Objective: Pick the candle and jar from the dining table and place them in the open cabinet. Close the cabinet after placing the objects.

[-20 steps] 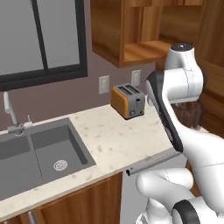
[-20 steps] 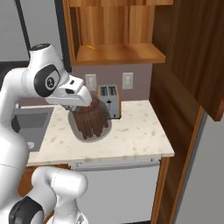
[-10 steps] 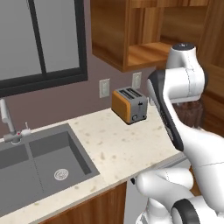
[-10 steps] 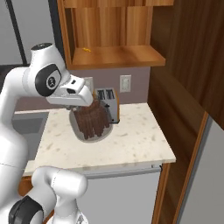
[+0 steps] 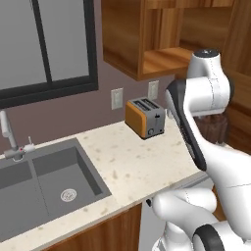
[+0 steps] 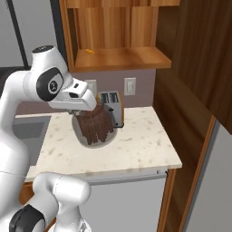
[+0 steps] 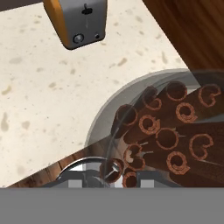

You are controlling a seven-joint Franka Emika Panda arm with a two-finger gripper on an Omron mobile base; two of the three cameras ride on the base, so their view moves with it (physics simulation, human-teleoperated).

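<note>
My gripper (image 6: 89,113) is shut on the jar (image 6: 94,129), a round clear glass jar full of dark reddish-brown rolled sticks. It hangs in the air above the speckled counter, just in front of the toaster. The hand view looks down through the jar (image 7: 170,131), with my gripper (image 7: 111,175) at its near rim. Behind my arm a part of the jar (image 5: 215,130) shows. The open cabinet (image 6: 118,59) is above, its shelf higher than the jar. A tiny yellowish thing (image 6: 90,51) lies on that shelf, too small to name. The candle and dining table are out of view.
An orange toaster (image 5: 144,117) stands against the wall under the cabinet. A grey sink (image 5: 49,181) with a faucet (image 5: 7,132) lies to the left. The cabinet's open door (image 6: 199,54) and tall wooden panelling stand close on the right of the counter (image 6: 136,149).
Both base views have shifted, so the base has moved closer to the counter. The jar stays in my gripper in the same pose.
</note>
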